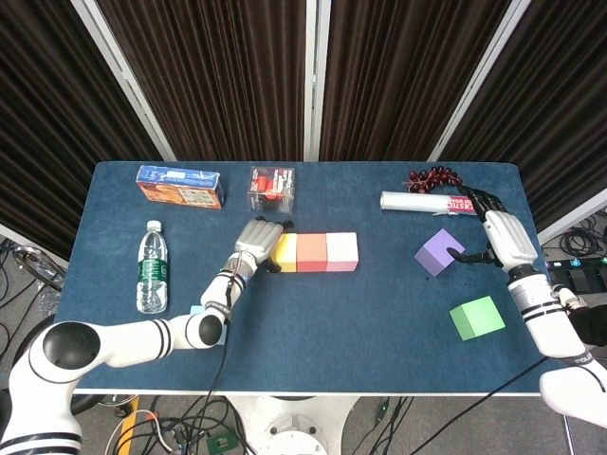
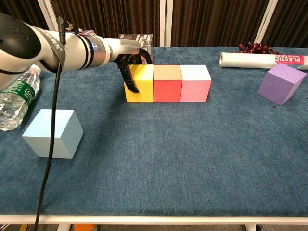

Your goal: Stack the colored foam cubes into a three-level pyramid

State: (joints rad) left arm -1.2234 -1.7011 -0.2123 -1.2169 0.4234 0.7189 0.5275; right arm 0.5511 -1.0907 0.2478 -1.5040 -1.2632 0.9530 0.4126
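Near the middle of the desk (image 2: 192, 159) we see three cubes in a row, side by side and touching: a yellow cube (image 2: 139, 83) on the left, a red cube (image 2: 167, 84) in the middle and a pink cube (image 2: 195, 83) on the right. Nothing sits on top of them.

Our left hand (image 1: 256, 239) is at the left end of the row. Its dark fingers (image 2: 131, 79) curl around the left side of the yellow cube and touch it. The hand has its fingers around the cube, at its front and back.

At the lower left of the chest view a light blue cube (image 2: 52, 133) sits by itself, well apart from the row. At the right of that view a purple cube (image 2: 280, 83) sits flat, turned at an angle.

Our right hand (image 1: 503, 237) is at the right side of the head view, just beside the purple cube. Its fingers are bent toward the cube, but we cannot tell if they touch it. A green cube (image 1: 476, 318) lies below it, near the desk's front edge.

Along the back of the desk we see an orange box (image 1: 179, 186), a clear box (image 1: 271, 187), a white roll (image 1: 425, 201) and some grapes (image 1: 433, 177), and at the left side a bottle.
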